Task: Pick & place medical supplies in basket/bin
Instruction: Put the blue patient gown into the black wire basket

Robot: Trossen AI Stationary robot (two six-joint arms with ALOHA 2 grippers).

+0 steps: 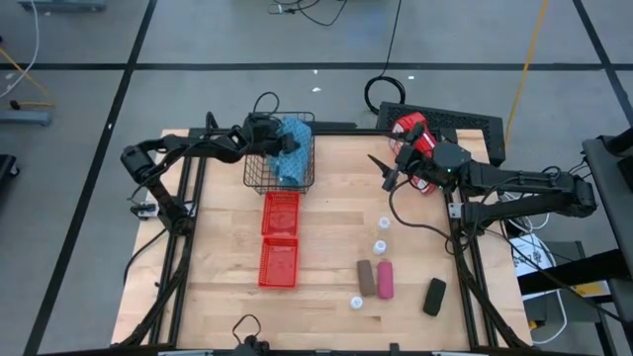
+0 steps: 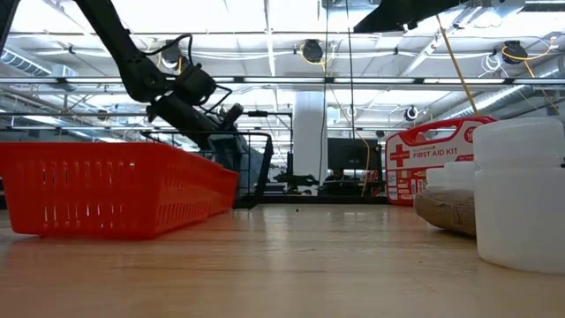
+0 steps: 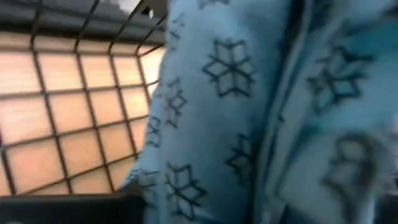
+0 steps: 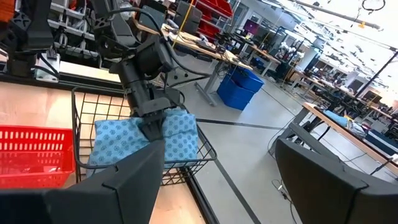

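left tool (image 4: 151, 127) opening on pouch (image 1: 293, 148), pouch in basket (image 1: 255, 176) below tool, being released | right tool (image 1: 385, 174) fingers apart, over desk (image 1: 326, 267) | left to do: rolls (image 1: 376, 279), black roll (image 1: 434, 297), vials (image 1: 380, 245) near right tool | bins (image 1: 279, 237) hold nothing visible

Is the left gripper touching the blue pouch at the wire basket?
Touching. The right wrist view shows the left gripper opening against the top edge of the light-blue pouch, which is inside the black wire basket.
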